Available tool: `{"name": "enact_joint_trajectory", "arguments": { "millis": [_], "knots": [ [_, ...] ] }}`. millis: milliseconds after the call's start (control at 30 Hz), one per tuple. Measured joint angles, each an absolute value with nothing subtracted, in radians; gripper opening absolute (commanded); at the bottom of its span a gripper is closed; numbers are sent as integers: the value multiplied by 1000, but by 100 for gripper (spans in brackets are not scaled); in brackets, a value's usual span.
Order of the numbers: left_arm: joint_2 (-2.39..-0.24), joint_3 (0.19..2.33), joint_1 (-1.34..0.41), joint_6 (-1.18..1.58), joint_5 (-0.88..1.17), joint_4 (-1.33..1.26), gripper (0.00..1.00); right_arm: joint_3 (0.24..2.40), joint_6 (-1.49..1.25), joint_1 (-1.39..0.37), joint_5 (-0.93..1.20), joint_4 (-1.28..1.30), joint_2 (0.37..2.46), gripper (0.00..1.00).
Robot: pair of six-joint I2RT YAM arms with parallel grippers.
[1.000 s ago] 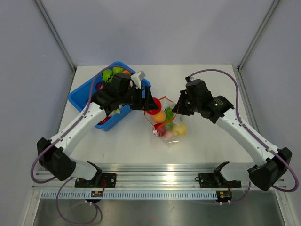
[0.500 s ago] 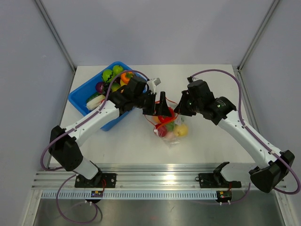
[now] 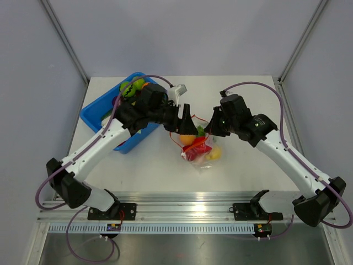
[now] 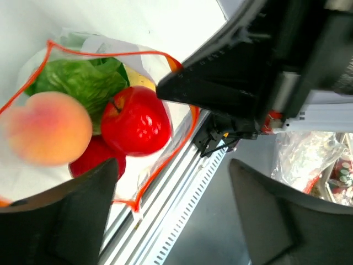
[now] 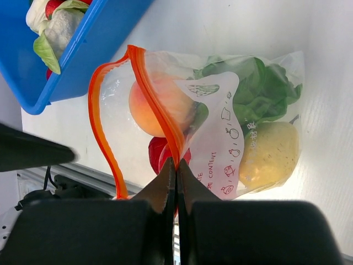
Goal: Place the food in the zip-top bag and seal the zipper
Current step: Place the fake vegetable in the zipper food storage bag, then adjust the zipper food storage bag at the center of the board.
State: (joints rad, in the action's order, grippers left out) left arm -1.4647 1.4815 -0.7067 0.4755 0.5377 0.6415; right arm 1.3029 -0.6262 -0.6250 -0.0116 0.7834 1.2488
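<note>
The clear zip-top bag lies mid-table with its mouth held open. My right gripper is shut on the orange zipper strip at the bag's rim. My left gripper is open and empty just above the mouth; its jaws stand wide apart in the left wrist view. A blurred peach sits in the mouth, beside a red apple and lettuce. A yellow piece lies deeper inside. The white slider tab hangs at the rim's near end.
A blue bin with more toy food stands at the back left, under my left arm; it also shows in the right wrist view. A metal rail runs along the near table edge.
My left gripper let go of the red apple in the bag's mouth and rose. The peach now shows in the mouth. My right gripper kept hold of the rim.
</note>
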Motion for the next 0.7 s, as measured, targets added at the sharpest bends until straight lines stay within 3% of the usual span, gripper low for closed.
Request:
{"name": "enact_joint_trajectory", "arguments": {
  "millis": [33,100,133,200,333,567,667,700],
  "knots": [
    [-1438,1477,-696,472,531,648,65,1301,-626,-625,-12,784,1248,0],
    [-1371,1447,-657,467,495,652,64,1297,-626,-626,-15,783,1244,0],
    [-1340,1430,-633,467,472,657,76,1295,-626,-626,-15,784,1242,0],
    [-1300,1399,-595,470,428,660,89,1290,-626,-626,-15,783,1240,0],
    [-1311,1338,-568,470,313,663,89,1286,-626,-626,-14,783,1240,0],
    [-1471,1273,-570,474,273,651,74,1286,-625,-626,-14,783,1240,0],
    [-1524,1273,-572,481,276,629,55,1286,-625,-626,-14,783,1240,1],
    [-1538,1274,-574,484,280,625,37,1286,-625,-626,-14,783,1240,3]
  ]
}}
